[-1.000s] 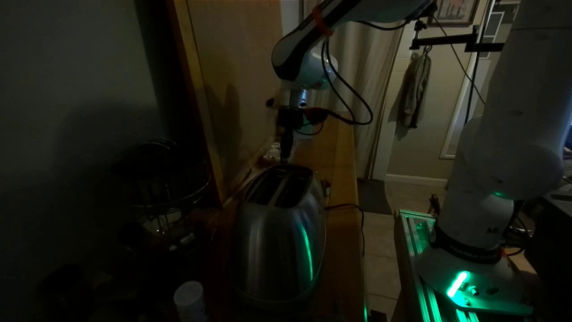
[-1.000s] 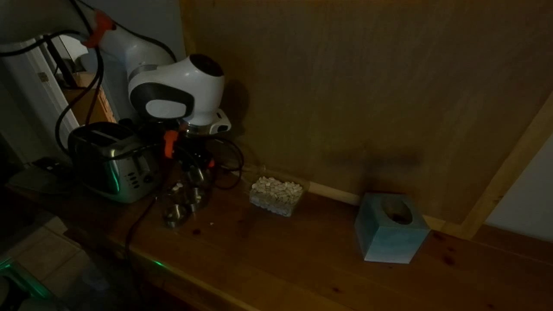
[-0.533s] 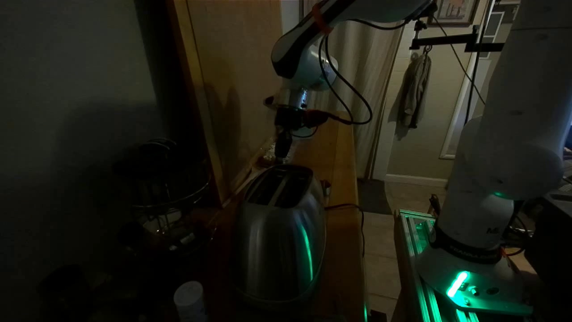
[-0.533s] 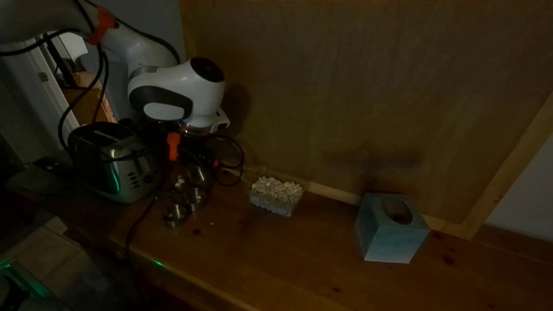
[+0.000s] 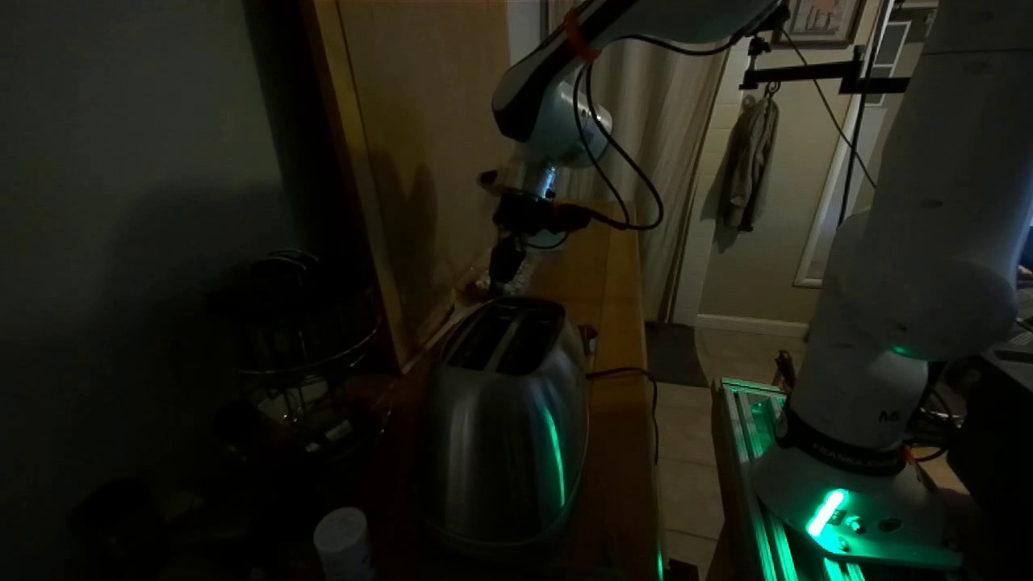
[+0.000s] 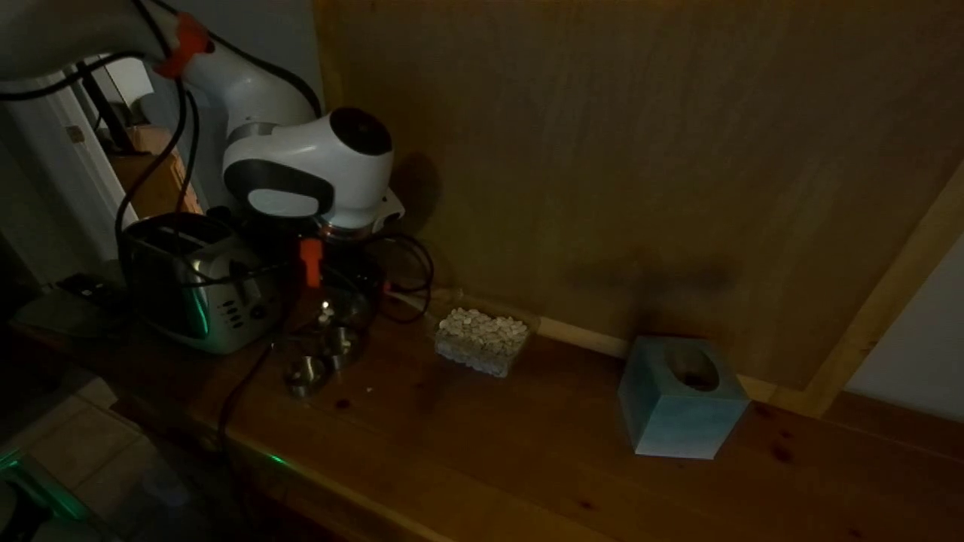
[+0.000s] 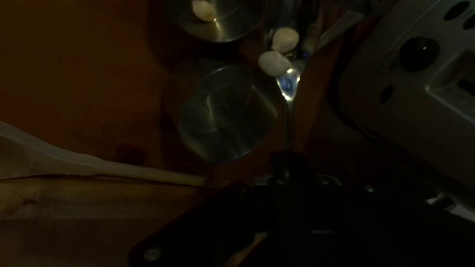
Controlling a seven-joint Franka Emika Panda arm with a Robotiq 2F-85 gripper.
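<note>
While the toaster (image 6: 226, 320) sits unmoved, the gripper (image 7: 289, 165) near its control face has edged, over the last second, toward the wooden panel (image 6: 602, 150) that rises past the toaster. The fingers look drawn close together on the handle of a metal spoon (image 7: 289, 83), with hardly a gap left. That spoon is off the toaster's control side, at least two white pieces (image 7: 274, 63) riding on it, near a metal cup (image 7: 226, 142); whether they hang over the rim I cannot tell. Because the pieces travel with the spoon, the load looks carried rather than put down.
</note>
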